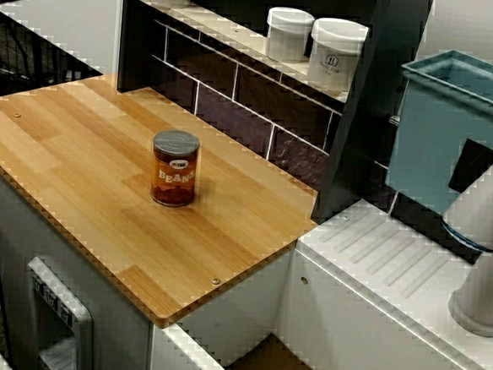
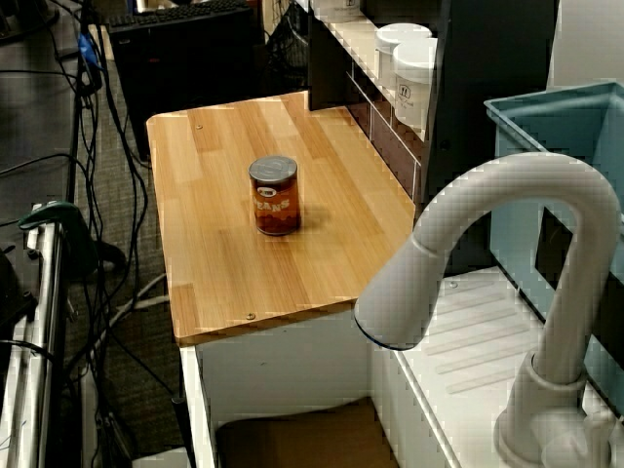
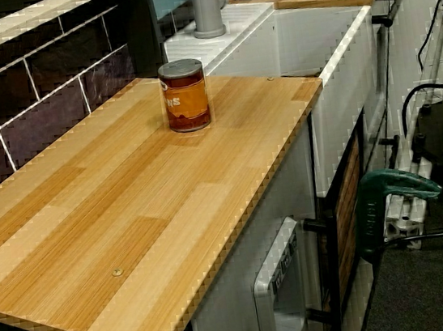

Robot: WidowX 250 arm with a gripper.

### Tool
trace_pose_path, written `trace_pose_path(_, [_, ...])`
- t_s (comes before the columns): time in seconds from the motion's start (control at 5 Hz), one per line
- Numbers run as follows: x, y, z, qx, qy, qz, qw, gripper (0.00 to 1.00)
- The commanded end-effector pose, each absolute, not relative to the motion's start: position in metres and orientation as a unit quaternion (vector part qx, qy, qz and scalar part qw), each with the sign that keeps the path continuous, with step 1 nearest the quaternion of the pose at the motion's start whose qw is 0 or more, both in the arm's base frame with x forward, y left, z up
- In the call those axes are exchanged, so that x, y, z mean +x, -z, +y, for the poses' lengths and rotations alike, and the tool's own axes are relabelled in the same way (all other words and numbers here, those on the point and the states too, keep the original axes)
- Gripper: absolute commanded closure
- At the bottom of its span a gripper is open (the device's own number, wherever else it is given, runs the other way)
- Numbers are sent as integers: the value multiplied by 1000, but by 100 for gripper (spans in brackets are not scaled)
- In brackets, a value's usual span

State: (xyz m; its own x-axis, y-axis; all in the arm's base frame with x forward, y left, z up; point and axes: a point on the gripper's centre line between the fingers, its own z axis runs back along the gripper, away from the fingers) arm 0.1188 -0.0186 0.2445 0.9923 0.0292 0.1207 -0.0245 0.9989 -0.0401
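We locate a cylindrical bean can (image 1: 174, 168), with an orange label and a dull metal lid, standing upright near the middle of the smooth wood-plank countertop (image 1: 72, 139). A curved white faucet (image 2: 507, 175) rises well apart, beside the ribbed drainboard (image 2: 468, 341). The gripper lies outside every view, so we cannot tell its jaw state.

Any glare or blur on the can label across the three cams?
Front view: can sharp, BEANS readable, no glare. Side view: label softer but legible; faucet fills the foreground, not covering the can. Low view: label turned partly away, lid has a mild sheen.
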Motion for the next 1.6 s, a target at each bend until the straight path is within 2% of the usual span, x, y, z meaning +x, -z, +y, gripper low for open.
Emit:
trace_pose_path(0.0, [119,-244,-19,-19,-13,-61,998,0])
trace_pose_path(0.2, [149,-222,-12,-13,112,-31,993,0])
trace_pose_path(0.4, [167,-209,-6,-30,234,-13,972,0])
trace_pose_path(0.6, [180,-204,-20,-28,354,-49,934,0])
trace_pose_path(0.8, [196,-198,-27,-4,467,-131,874,0])
trace_pose_path(1.0, [215,-190,-35,-3,472,-180,863,0])
trace_pose_path(1.2, [236,-192,-42,-8,472,-183,863,0])
trace_pose_path(1.4, [236,-192,-42,-8,472,-183,863,0])
